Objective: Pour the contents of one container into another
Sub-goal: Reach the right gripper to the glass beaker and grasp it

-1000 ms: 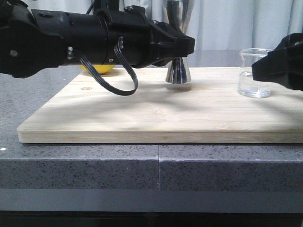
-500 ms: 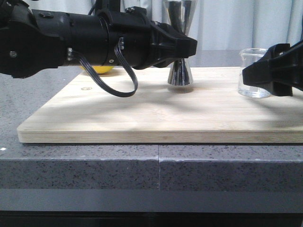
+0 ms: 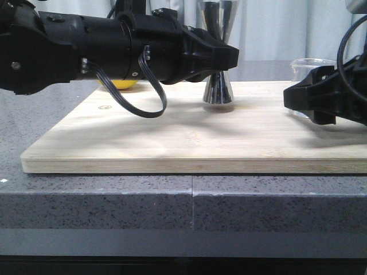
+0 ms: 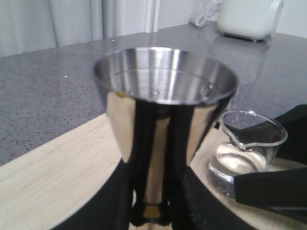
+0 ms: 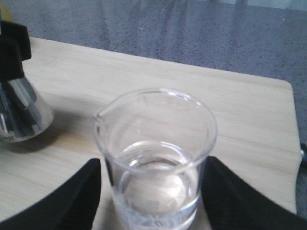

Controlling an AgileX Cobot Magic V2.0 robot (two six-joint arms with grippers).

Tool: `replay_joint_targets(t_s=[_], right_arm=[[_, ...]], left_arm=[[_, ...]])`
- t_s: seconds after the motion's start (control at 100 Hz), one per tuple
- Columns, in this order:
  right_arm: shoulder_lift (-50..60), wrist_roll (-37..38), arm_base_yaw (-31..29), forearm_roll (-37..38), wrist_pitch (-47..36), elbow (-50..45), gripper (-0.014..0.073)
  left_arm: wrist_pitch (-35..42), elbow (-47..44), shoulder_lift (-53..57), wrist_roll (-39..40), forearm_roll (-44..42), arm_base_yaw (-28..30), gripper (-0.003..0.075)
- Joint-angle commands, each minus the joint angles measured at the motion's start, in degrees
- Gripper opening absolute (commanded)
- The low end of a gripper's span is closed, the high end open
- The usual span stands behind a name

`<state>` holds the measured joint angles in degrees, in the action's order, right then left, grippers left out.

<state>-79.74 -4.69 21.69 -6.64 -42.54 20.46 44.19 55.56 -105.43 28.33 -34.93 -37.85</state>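
Centrally, I see the jigger (image 3: 218, 86) upright on the wooden board (image 3: 172, 137), my left hand (image 3: 226, 57) clamped around its waist. Right of the jigger stands the beaker (image 5: 156, 158), between the parted fingers (image 5: 62, 201) of my right hand (image 3: 295, 98), untouched.

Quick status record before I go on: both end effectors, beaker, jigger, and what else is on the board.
left end effector: closed on the jigger's waist
jigger: upright on the board, top cup looks empty
right end effector: open, fingers either side of the beaker, not clearly touching
beaker: upright on the board, clear liquid in the bottom, spout toward the jigger
pour: not started
other: yellow object behind the left arm, mostly hidden
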Motion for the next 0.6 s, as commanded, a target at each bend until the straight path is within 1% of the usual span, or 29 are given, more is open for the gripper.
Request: replay_joint_targets(t_s=[0.0,0.13,0.28,0.35,0.59], right_arm=[[0.8,-0.4,0.0,0.7,-6.9,1.4,0.0408],[0.8,-0.4,0.0,0.7,-8.2,1.4,0.0398],[0.8,-0.4,0.0,0.7,-8.2,1.4,0.0293],[0.8,-0.4,0.0,0.7,-8.2,1.4,0.0264],[0.8,-0.4,0.0,0.7,-8.2,1.4,0.0258]], left_arm=[[4.3,1.4,2.7,0.4,1.5,-0.1,-0.0021],[4.2,1.4,2.7,0.4,1.5,-0.1,-0.0021],[4.2,1.4,2.7,0.4,1.5,-0.1,-0.0021],[4.2,1.4,2.7,0.4,1.5,-0.1,-0.0021],[4.2,1.4,2.7,0.4,1.5,-0.1,-0.0021]])
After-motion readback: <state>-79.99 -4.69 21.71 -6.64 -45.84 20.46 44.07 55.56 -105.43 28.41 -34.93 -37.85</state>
